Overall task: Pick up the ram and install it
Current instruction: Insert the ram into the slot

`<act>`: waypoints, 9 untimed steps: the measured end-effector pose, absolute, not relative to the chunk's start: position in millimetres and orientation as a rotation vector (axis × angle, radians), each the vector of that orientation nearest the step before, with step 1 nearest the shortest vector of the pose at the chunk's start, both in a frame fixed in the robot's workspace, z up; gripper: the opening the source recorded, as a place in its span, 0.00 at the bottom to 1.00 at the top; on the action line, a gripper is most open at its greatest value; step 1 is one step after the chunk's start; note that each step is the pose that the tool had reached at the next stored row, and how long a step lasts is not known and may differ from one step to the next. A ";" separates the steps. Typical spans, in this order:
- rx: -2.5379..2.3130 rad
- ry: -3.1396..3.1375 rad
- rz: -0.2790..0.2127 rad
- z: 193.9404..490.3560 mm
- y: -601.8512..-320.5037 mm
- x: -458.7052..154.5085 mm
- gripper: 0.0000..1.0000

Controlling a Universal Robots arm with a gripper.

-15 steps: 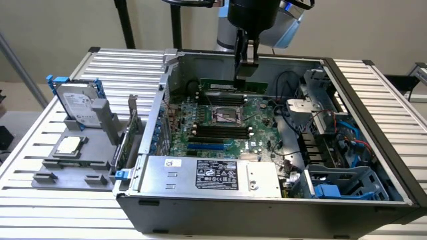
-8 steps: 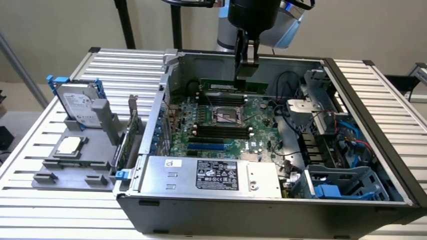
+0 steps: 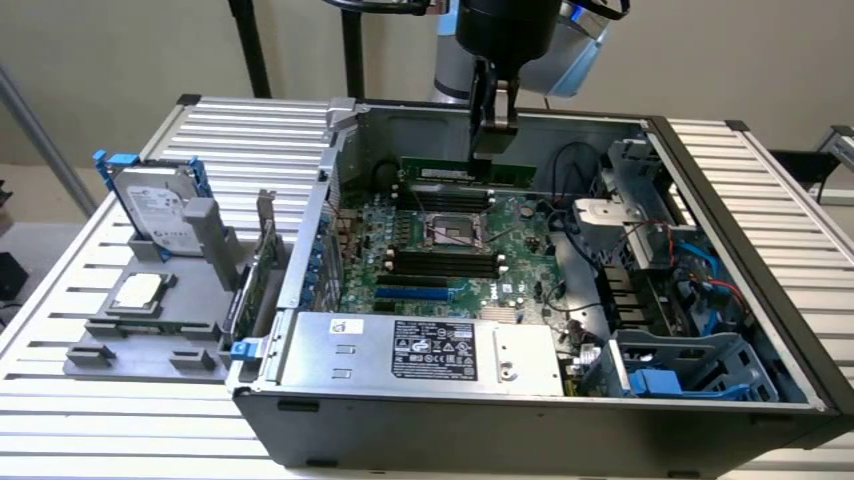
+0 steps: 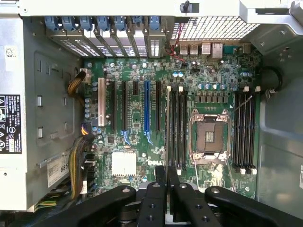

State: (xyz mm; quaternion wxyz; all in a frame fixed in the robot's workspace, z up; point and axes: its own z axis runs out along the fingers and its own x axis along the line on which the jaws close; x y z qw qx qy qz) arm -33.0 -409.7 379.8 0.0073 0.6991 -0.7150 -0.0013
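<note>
Slatted metal table point(image 3: 747, 180), plain beige wall point(image 3: 107, 50) behind it; two black poles point(image 3: 248, 50) upright behind the table; pale floor point(image 3: 20, 195) beside the table at the exterior view's left

The ram point(image 3: 461, 172) is a long, thin green circuit-board strip. It stands on edge with its long side level, clamped at its upper edge by the jaws, inside the open computer case point(image 3: 534, 430) over the motherboard point(image 3: 521, 225). In the wrist view the ram point(image 4: 167, 127) shows edge-on as a thin line, parallel to the black memory slots point(image 4: 177, 130) beside the processor socket point(image 4: 209, 137). It is not in contact with a slot.
</note>
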 end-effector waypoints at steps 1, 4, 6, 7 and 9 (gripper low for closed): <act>2.186 -2.236 -0.004 379.8 -409.7 -33.0 0.13; 2.186 -2.236 -0.004 379.8 -409.7 -33.0 0.13; 2.187 -2.236 -0.003 378.1 -409.7 -33.2 0.13; 2.187 -2.237 -0.002 376.3 -409.7 -33.6 0.13; 2.188 -2.238 -0.001 372.6 -409.7 -34.8 0.13</act>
